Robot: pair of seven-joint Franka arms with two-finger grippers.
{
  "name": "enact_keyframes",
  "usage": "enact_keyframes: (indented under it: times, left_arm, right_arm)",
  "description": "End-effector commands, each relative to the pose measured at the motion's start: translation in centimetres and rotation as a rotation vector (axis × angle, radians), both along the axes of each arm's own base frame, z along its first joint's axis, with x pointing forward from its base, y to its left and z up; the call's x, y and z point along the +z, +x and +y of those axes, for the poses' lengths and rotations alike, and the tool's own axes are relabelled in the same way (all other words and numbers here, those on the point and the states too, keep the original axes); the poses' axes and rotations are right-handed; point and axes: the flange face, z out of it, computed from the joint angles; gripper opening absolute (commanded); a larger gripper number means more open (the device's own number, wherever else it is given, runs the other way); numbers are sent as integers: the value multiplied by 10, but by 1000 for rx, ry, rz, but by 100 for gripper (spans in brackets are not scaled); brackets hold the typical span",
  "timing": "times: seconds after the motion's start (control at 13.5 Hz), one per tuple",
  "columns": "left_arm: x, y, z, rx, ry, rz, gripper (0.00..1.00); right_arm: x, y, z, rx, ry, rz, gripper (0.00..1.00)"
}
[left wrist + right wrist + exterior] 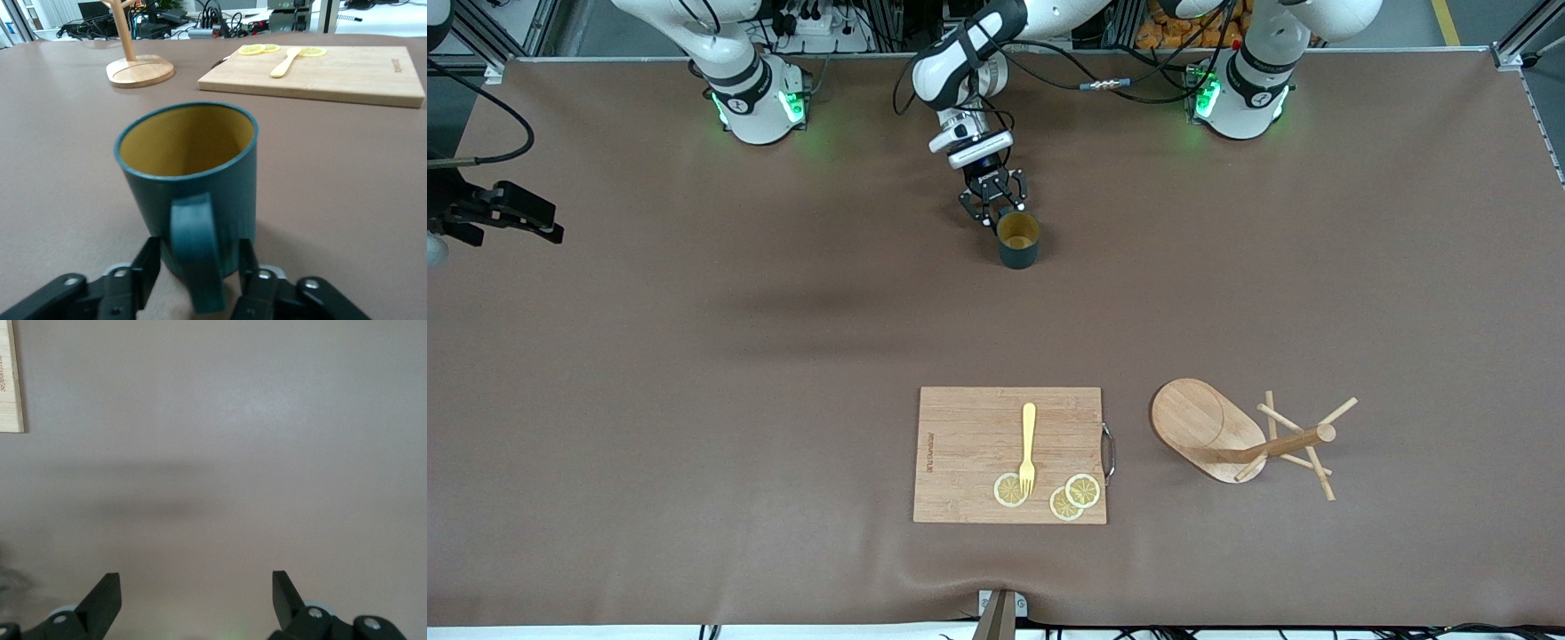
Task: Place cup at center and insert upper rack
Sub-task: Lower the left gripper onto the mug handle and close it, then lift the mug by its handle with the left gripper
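The right claw [197, 597] hangs with fingers [103, 600] spread wide over the brown desk [233, 453]; a wooden board's edge [10, 380] shows.

Light: we see even, bright overhead lighting.
Shadows: soft dark bands lie on the table [694, 311].
Focus: the cup [190, 200] handle looks blurred to us.

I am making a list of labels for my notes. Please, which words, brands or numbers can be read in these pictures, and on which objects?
Cutting board: one small printed mark near its edge, too small to read.
Cup, wooden rack, fork: no writing visible.
Nothing else is readable.
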Motion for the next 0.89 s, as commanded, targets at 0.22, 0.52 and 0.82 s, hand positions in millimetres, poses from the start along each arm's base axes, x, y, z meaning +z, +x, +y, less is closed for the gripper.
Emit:
enact_keyframes:
  times: [0.22, 0.52, 0.82]
  left_arm:
    - [-1, 13, -15, -4, -38, -18, 9]
    - [12, 16, -23, 7, -64, -23, 0]
    - [54, 34, -48, 96, -162, -6, 0]
  right_arm:
    - [9, -5, -1, -52, 51, -7, 100]
    - [12, -6, 0, -45, 41, -11, 100]
    - [16, -5, -1, -52, 43, -16, 100]
